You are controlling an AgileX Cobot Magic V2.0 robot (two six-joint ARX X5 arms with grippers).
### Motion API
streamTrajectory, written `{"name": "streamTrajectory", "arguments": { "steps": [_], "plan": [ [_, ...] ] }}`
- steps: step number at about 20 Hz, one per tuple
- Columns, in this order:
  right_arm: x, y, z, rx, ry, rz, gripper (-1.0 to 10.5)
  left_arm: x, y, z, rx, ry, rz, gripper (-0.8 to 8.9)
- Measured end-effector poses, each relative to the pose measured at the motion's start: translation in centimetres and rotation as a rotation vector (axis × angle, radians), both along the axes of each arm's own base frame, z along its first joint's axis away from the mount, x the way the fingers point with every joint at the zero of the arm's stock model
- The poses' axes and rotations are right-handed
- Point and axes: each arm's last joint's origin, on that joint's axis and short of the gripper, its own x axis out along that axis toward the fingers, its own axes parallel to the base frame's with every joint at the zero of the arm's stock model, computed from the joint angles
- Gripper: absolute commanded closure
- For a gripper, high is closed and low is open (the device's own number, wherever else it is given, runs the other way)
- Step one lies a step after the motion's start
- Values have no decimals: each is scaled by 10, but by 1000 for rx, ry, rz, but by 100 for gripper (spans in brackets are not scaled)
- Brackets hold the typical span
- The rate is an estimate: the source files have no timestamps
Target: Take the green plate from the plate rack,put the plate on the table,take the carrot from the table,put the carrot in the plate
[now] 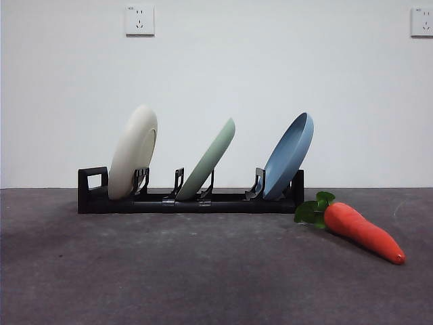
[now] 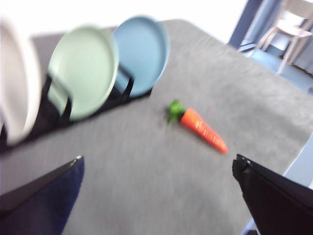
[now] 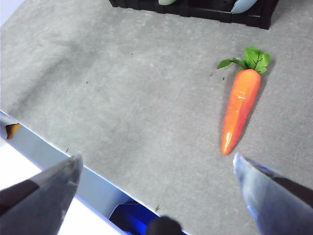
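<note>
Looking level across the table from the front, we see neither arm in that view, so we go by the wrist cameras for how our arms are posed. Our right gripper hangs above the near edge of the table with its two jaws spread wide, nothing between them, tilted down toward the grey surface; the carrot lies ahead of it, apart from the jaws. Our left gripper is likewise held off the surface, jaws wide apart and empty, angled across the table toward the rack; its picture is blurred, so we cannot make out fine detail there. Nearest on the table is the carrot, lying flat with its tip toward the front edge and its green leaves toward the rack, just beside the rack's right end but not touching it. Behind it stands the plate rack, long and low, with its square loop at the left end. Three plates lean in its slots: the cream-white plate at the left, the green plate in the middle, tilted more steeply to the right, and the light blue plate at the right end. Farthest back is the white wall with two sockets high up.
</note>
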Motion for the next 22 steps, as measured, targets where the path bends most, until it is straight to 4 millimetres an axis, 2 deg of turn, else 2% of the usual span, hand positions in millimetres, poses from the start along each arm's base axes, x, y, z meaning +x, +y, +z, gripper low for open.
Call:
{"name": "streamTrajectory", "arguments": {
  "steps": [4, 11, 14, 17, 20, 22],
  "plan": [
    [0, 0, 0, 0, 0, 0, 288, 42, -35, 21, 59, -48, -15, 154],
    [2, 0, -1, -1, 7, 0, 288, 129, -117, 26, 138, -78, -15, 154],
    [3, 0, -1, -2, 14, -1, 288, 170, -148, 12, 176, -55, -34, 154],
    [5, 0, -2, -3, 21, -1, 289, 207, -170, -5, 205, -38, -29, 154],
    [6, 1, -2, -4, 25, -2, 289, 240, -187, -32, 257, -24, 10, 154],
    [6, 1, -2, -4, 25, -2, 289, 254, -195, -54, 269, -20, 14, 155]
  ]
}}
